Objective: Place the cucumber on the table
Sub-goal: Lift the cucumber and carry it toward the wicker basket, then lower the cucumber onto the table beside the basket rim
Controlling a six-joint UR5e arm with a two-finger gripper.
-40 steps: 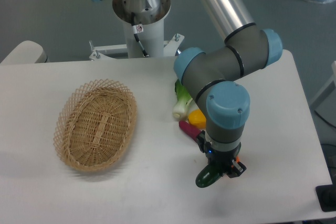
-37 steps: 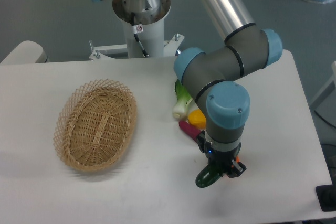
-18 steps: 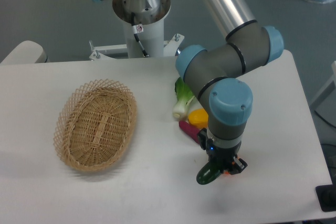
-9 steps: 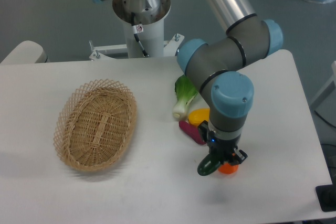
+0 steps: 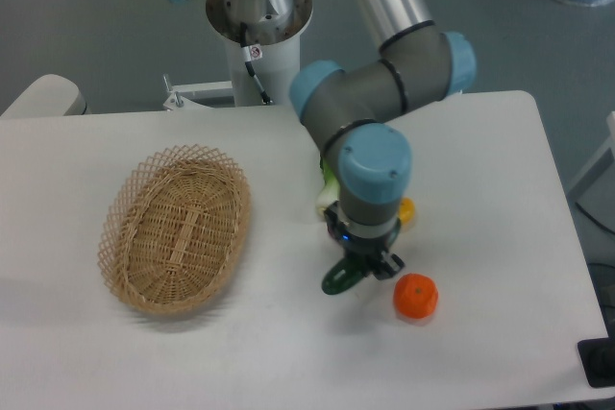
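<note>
The dark green cucumber [image 5: 340, 278] hangs from my gripper [image 5: 363, 264], its lower end sticking out to the left well above the white table [image 5: 288, 352]. The gripper is shut on the cucumber and points straight down, near the table's middle front. The gripper's fingers show below the blue wrist [image 5: 370, 165]. The cucumber does not touch the table.
An oval wicker basket [image 5: 178, 228] stands at the left. An orange fruit [image 5: 415, 297] lies right of the gripper. The bok choy [image 5: 329, 199] and a bit of yellow pepper [image 5: 405, 210] peek out behind the arm. The robot base [image 5: 258, 16] stands at the back.
The arm has moved left with the cucumber, uncovering the orange fruit that sat under the gripper. The eggplant and most of the pepper are now hidden behind the arm.
</note>
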